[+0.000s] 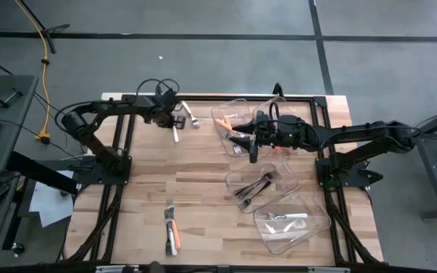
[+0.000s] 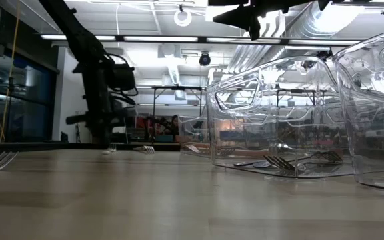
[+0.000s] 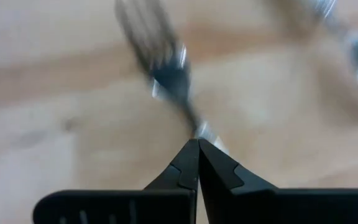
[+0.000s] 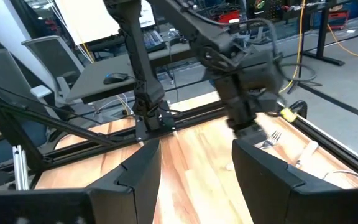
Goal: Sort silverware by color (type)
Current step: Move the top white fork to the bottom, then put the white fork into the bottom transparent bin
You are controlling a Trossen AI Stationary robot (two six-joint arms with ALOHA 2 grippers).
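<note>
Steel shows just past my left gripper [image 3: 198,144] in the left wrist view: its jaws are pressed together, and the neck of a fork [image 3: 166,68] runs right up to their tips, so I judge I am pinching it by the neck, just below its head, though blur keeps me from being sure. In the high view this left gripper [image 1: 174,120] sits toward the upper left of the table [image 1: 203,189], beside a white-handled piece [image 1: 175,135] and another fork [image 1: 191,115]. Such a thin grip could let the fork swing or slip out once lifted, landing among the wrong pieces. My right gripper [image 1: 253,144] hangs with its jaws partly open and nothing between them, over the top bin [image 1: 230,106] at upper centre, where orange handles [image 1: 224,122] lie. Dark forks [image 1: 253,187] fill the middle bin, white-handled pieces [image 1: 288,217] the lower right bin, and a few pieces [image 1: 171,227] wait at lower centre. If both arms reach for one bin, they could collide, or nudge a light clear bin and spill what is sorted.
</note>
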